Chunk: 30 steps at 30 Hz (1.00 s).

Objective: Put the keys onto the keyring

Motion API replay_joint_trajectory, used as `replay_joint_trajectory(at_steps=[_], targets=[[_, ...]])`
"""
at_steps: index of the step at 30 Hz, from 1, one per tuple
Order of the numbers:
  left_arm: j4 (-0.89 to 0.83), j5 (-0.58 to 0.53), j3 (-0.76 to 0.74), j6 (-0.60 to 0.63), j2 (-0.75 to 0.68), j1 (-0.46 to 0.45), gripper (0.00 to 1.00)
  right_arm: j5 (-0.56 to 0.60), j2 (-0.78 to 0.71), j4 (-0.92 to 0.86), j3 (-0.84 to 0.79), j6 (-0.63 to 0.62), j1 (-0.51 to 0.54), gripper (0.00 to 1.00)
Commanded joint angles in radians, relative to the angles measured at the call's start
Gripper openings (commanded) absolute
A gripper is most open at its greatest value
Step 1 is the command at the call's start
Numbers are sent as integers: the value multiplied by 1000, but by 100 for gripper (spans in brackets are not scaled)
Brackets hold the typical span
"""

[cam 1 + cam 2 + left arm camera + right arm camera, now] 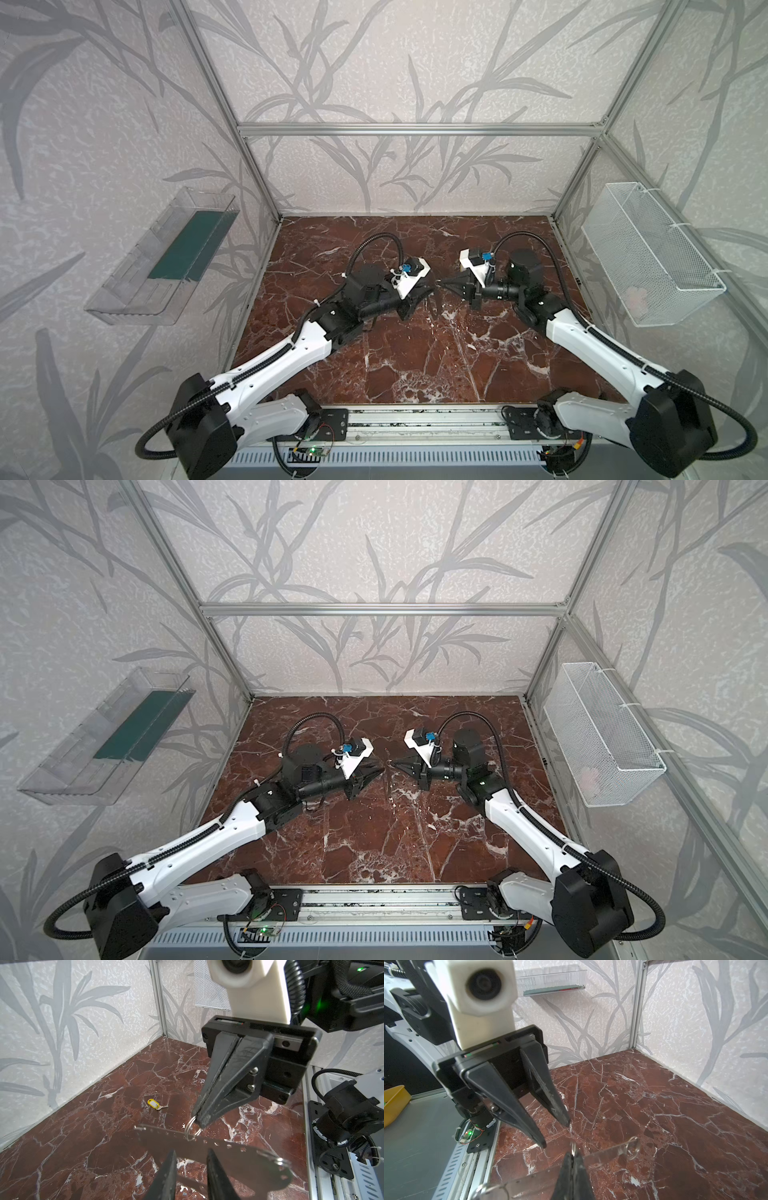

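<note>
The keyring is a flat metal plate with tiny holes along its rim, also seen in the right wrist view [602, 1157], raised between both grippers. A small silver ring [187, 1128] passes through a rim hole. My right gripper [200, 1124] [572, 1154] is shut on that ring [572, 1147]. My left gripper [191, 1151] [556, 1135] has its fingers apart at the plate's rim, clamping nothing. The key with its yellow tag [153, 1103] lies apart on the marble floor. In both top views the left gripper [430, 286] [380, 771] and right gripper [444, 284] [395, 764] nearly meet.
More silver rings hang from the plate's rim [278, 1161] [633, 1147]. A white wire basket [648, 257] hangs on the right wall and a clear shelf [166, 257] on the left wall. A metal rail [415, 419] runs along the front. A yellow bin [394, 1103] stands outside the cell.
</note>
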Motion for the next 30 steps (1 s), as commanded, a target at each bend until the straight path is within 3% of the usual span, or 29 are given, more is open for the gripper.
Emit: replay_joint_trajectory(at_steps=[1,21,30], targets=[[38,27,27,-6,18,0,28,-59,4,84,-7,36,4,0],[142,50,-34,-17,-10,2,26,-224,54,337,-40,221,4,0],[133,69,-42,-13,-21,4,6,-238,60,370,-40,249,4,0]])
